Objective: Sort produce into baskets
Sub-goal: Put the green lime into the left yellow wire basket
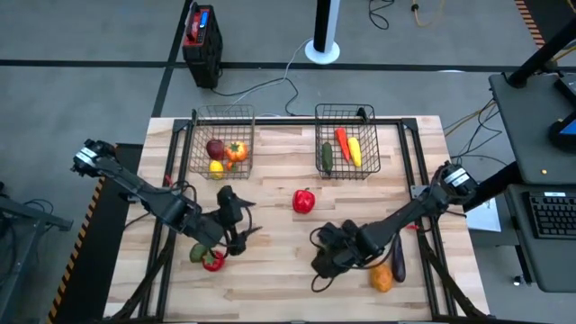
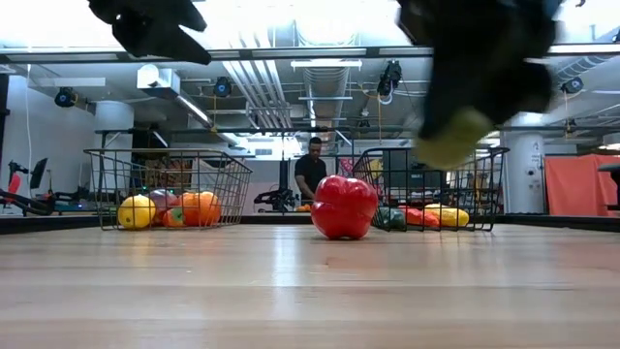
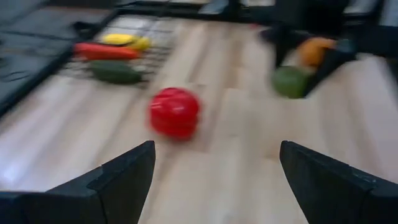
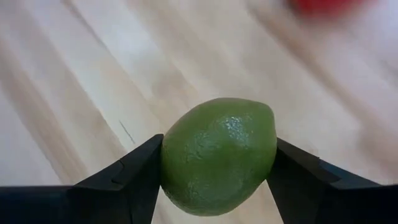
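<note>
Bare wood around right pincer point(image 4: 214, 180), green lime point(image 4: 217, 155) between fingers.

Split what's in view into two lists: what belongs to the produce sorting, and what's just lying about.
Job:
- left basket, right basket
- green lime gripped by the right gripper
- red pepper mid-table
- orange and purple piece near the right arm
- left gripper, open and empty

Lying about:
- red-and-black box on the floor
- person beyond the table

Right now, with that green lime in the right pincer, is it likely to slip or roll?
The lime looks rounded and glossy, so it may slip between the right pincer's flat fingers. It seems rigid, showing no dents. Set down, it would probably roll.
</note>
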You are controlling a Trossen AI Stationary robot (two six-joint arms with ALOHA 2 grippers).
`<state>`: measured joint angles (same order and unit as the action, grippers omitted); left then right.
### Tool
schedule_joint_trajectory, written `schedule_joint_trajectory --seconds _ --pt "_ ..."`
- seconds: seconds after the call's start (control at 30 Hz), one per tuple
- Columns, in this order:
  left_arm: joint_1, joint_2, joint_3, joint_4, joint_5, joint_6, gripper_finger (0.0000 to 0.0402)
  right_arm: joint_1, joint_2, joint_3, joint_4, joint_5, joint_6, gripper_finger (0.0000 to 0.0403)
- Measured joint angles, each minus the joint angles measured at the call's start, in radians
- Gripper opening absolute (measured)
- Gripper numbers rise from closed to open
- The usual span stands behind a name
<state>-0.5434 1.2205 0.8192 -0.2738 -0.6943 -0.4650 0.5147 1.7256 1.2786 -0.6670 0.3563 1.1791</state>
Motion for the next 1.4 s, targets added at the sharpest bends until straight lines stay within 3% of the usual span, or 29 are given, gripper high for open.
schedule_joint_trajectory --seconds 0.23,0.37,0.53,0.87,1.2,1.4 --pt "0.000 0.000 -0.167 0.435 0.195 0.089 0.0326 -0.004 0.000 -0.004 0.348 0.241 -0.573 0.0239" --pt "0.000 0.000 -0.251 0.602 0.206 0.055 0.0326 0.007 0.012 -0.007 0.526 0.380 -0.866 0.0242" --pt "0.008 0.000 -0.284 0.727 0.175 0.038 0.0326 -0.012 0.030 -0.007 0.596 0.486 -1.045 0.0240" --pt "0.045 0.068 -0.244 0.777 0.152 0.025 0.0326 -0.050 0.090 -0.007 0.628 0.538 -1.130 0.0241" --pt "0.076 0.283 -0.250 1.113 0.124 0.189 0.0326 -0.051 0.090 -0.007 0.627 0.558 -1.151 0.0241" --pt "0.080 0.375 -0.246 1.167 -0.023 0.195 0.0326 -0.051 0.090 -0.007 0.627 0.561 -1.154 0.0243"
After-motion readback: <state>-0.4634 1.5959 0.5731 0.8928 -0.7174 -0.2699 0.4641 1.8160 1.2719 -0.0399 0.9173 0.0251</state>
